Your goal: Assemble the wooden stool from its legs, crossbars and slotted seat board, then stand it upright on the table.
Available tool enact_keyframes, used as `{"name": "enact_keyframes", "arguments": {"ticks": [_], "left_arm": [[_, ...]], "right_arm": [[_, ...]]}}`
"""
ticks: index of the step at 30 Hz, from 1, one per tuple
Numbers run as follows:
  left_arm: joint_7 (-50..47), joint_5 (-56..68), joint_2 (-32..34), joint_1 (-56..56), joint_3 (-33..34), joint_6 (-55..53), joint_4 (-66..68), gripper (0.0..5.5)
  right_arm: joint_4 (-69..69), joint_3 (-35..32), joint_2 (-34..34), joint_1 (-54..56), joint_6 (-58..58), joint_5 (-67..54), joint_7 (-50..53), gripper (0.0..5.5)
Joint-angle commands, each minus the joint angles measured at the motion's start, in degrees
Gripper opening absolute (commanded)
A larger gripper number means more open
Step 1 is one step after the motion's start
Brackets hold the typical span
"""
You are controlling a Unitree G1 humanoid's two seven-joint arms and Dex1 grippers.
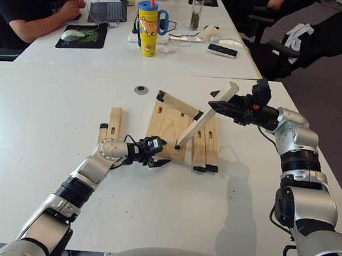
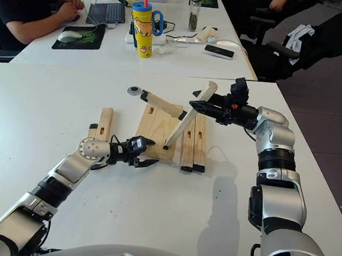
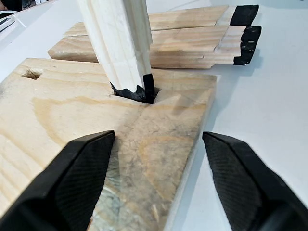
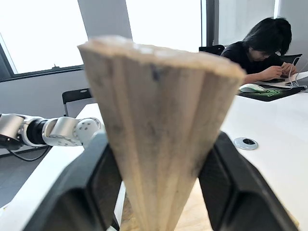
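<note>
A tilted leg (image 1: 203, 122) is clamped by the right end effector (image 1: 220, 106), its black tip set in the board (image 1: 162, 124). The left end effector (image 1: 164, 153) is spread open, empty, at the board's edge.

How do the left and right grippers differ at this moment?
The left gripper is open, while the right gripper is shut on a leg. The left gripper sits low at the table, straddling a corner of the seat board. The right gripper is raised and holds the leg tilted, with its black tip set in the board. Both are black and two-fingered.
</note>
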State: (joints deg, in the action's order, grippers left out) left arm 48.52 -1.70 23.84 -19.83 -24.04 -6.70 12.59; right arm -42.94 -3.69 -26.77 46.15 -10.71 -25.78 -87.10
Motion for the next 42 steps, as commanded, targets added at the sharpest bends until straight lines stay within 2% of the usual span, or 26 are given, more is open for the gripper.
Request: {"name": "enact_keyframes", "arguments": {"ticks": [1,6,11,17,18,24,25,32,36,39,42], "left_arm": [[2.0,-3.1,1.9,9.2,-5.0,-8.1,3.7,3.37],[-0.3,-2.1,1.0,11.7,-4.7,-9.9,0.2,3.37],[-1.8,-0.9,0.7,13.7,-4.6,-12.3,-2.9,3.37],[-2.8,-0.4,0.2,14.6,-4.6,-13.3,-3.3,3.37],[-2.9,-0.4,0.1,14.5,-4.7,-13.3,-3.1,3.37],[-4.2,-0.2,-1.0,14.0,-4.3,-12.9,-0.4,3.37],[-4.7,-0.3,-1.2,13.9,-4.2,-13.0,0.4,3.37],[-10.4,-1.6,-4.9,11.8,-1.9,-13.5,6.6,3.37],[-13.8,-2.7,-5.4,11.2,-1.1,-13.9,10.5,3.37],[-14.7,-3.4,-5.2,10.7,-1.6,-13.4,12.3,3.37],[-14.4,-3.4,-4.9,10.7,-2.1,-12.7,13.2,3.37]], "right_arm": [[6.5,6.2,-1.2,-0.8,2.8,7.2,0.9,2.05],[15.8,11.2,0.1,-10.3,0.1,10.3,8.5,2.05],[18.4,11.8,0.1,-19.6,0.6,10.3,13.5,2.05],[15.8,10.3,0.8,-16.4,0.3,6.3,13.3,2.05],[16.0,9.8,1.0,-15.5,0.2,5.3,12.8,2.41],[16.0,6.7,1.7,-13.2,0.3,3.1,13.7,3.22],[16.5,6.6,1.1,-13.6,-0.6,2.8,12.9,3.40],[13.3,6.6,-10.9,-20.6,2.0,9.0,9.1,3.40],[11.0,-1.2,-12.2,-11.9,-4.9,1.0,9.4,2.70],[19.7,-9.4,-9.2,-5.3,-18.5,-13.7,13.0,2.20],[32.1,-16.2,-3.8,1.3,-29.4,-33.2,23.9,1.72]]}}
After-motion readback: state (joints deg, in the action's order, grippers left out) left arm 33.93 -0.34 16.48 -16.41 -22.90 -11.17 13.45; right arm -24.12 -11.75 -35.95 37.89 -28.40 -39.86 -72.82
